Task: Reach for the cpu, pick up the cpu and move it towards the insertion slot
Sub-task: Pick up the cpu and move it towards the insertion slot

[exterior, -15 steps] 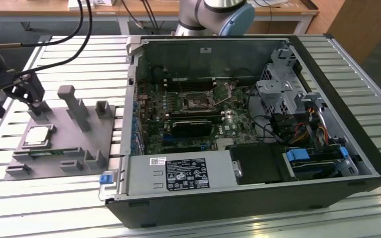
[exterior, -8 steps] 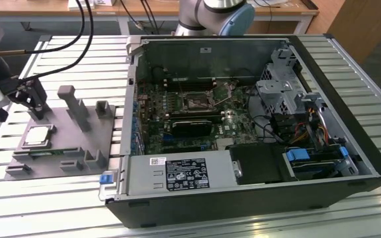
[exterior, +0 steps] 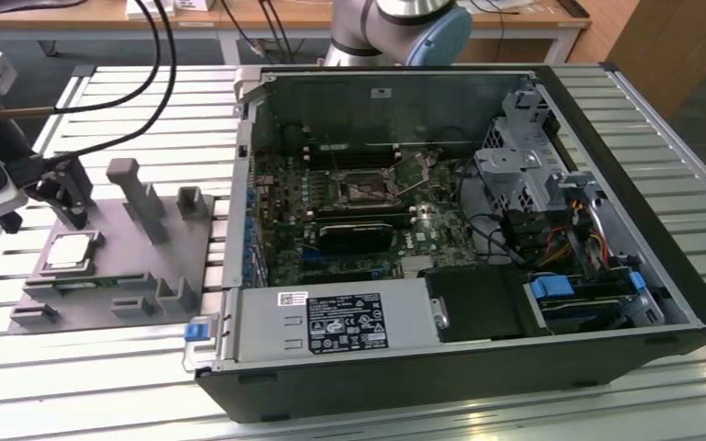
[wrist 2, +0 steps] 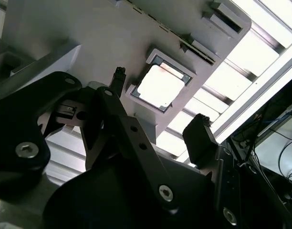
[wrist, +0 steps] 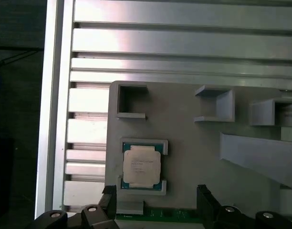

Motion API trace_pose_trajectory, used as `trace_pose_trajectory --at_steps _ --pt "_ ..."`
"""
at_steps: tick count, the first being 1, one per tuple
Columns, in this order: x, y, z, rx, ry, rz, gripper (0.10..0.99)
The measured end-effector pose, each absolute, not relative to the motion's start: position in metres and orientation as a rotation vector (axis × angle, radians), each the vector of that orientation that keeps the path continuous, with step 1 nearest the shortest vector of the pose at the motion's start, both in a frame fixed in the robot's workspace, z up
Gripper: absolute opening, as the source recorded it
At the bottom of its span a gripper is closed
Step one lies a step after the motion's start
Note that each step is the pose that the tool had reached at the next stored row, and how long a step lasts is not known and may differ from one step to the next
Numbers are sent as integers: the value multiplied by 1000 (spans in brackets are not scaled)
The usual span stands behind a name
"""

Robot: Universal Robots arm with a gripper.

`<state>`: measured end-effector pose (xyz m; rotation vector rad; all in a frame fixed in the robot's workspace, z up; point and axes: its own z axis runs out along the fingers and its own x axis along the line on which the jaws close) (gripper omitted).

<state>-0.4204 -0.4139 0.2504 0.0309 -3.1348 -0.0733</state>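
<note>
power supply label [exterior: 343, 323], unreadable (fine print)

Exterior view: elevated, well back, angled down over the grey tray [exterior: 120, 253] and the computer case [exterior: 427, 378] beside it. First wrist view: close, straight above that tray. Second wrist view: closer, oblique. All three share the tray's seated cpu [wrist: 142, 165].

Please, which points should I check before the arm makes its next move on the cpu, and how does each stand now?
1. cpu lies flat in its pocket on the grey tray: ok.
2. End effector open: ok.
3. Fingers stand either side of the cpu in the second wrist view: ok.
4. Fingers low enough to grip: cannot tell.
5. cpu held: not ok.
6. Insertion slot uncovered in the exterior view: ok.
</note>
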Motion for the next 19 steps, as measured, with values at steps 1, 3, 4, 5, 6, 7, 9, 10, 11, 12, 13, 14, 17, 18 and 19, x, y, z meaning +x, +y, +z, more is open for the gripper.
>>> trace_pose_trajectory --at_steps 1,3,4,5,6,7,9,10,11,12,13,14,17,18,19 --pt "-421 -414 249 31 -3135 -73 761" --pt "-421 -414 245 31 -3135 -73 761" --pt "-421 -414 243 31 -3135 -73 761" --pt "-422 -414 241 31 -3135 -73 761" --pt "-422 -414 238 31 -3135 -73 761" --pt "-423 -414 237 31 -3135 -73 761" --pt "-424 -414 232 31 -3135 -73 761" --pt "-424 -414 230 31 -3135 -73 761" --pt "-425 -414 228 31 -3135 -73 761" --pt "-425 -414 226 31 -3135 -73 761" --pt "-425 -414 225 31 -3135 -73 761" --pt "-426 -414 224 31 -3135 -73 761" --pt "-427 -413 222 31 -3135 -73 761" --pt "-427 -413 221 31 -3135 -73 761" --pt "-427 -413 219 31 -3135 -73 761"
